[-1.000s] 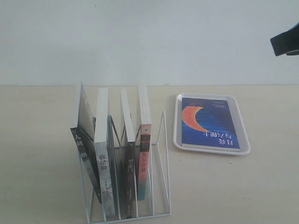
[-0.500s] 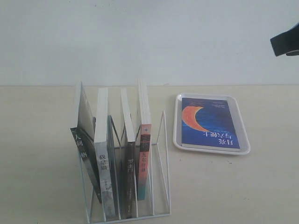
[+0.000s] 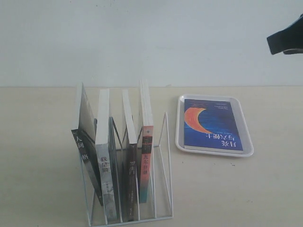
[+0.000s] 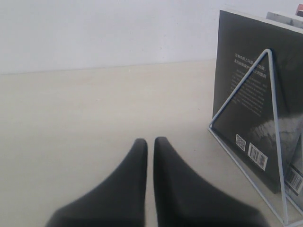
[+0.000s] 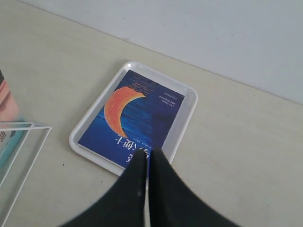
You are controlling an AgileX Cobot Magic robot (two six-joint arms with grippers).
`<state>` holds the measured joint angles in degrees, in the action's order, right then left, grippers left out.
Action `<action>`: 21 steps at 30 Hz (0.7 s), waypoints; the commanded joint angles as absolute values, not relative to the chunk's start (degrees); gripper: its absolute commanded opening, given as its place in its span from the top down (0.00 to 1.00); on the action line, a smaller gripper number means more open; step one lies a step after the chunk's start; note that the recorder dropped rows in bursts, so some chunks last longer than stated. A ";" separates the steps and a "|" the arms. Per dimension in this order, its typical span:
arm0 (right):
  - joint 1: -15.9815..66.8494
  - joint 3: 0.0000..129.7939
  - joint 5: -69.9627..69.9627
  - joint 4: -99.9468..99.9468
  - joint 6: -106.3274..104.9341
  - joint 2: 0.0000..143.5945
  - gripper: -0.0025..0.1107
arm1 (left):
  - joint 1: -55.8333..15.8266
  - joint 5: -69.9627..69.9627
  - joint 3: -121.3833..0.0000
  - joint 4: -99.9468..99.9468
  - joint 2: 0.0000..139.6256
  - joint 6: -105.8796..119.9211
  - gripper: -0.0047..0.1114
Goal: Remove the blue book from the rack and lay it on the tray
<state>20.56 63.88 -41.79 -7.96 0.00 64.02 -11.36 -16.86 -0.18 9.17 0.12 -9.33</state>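
Note:
The blue book [image 3: 211, 124] with its orange crescent lies flat, cover up, inside the white tray [image 3: 181, 142]; the right wrist view shows the same blue book [image 5: 135, 116] in the tray [image 5: 187, 120]. The white wire rack [image 3: 161, 142] stands at the front left with several upright books in its slots. My right gripper [image 5: 147, 154] hangs high above the tray, shut and holding nothing; only a dark part of it shows at the exterior view's top right edge [image 3: 284, 41]. My left gripper [image 4: 150, 142] is shut and empty, low over the table beside the rack [image 4: 272, 118].
Among the books left in the rack are a red-and-teal-spined book [image 3: 147, 161], a grey-spined book [image 3: 105, 175] and a dark-covered book [image 4: 253, 94] at the rack's end. A pale wall rises behind the beige table [image 3: 38, 142].
The right gripper has shifted a little to the left at the top right of the exterior view. The book, tray and rack have not moved.

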 commanded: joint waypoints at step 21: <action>20.69 21.03 -8.38 7.28 15.13 59.09 0.97 | -11.19 -16.80 0.00 9.01 0.00 -9.11 0.92</action>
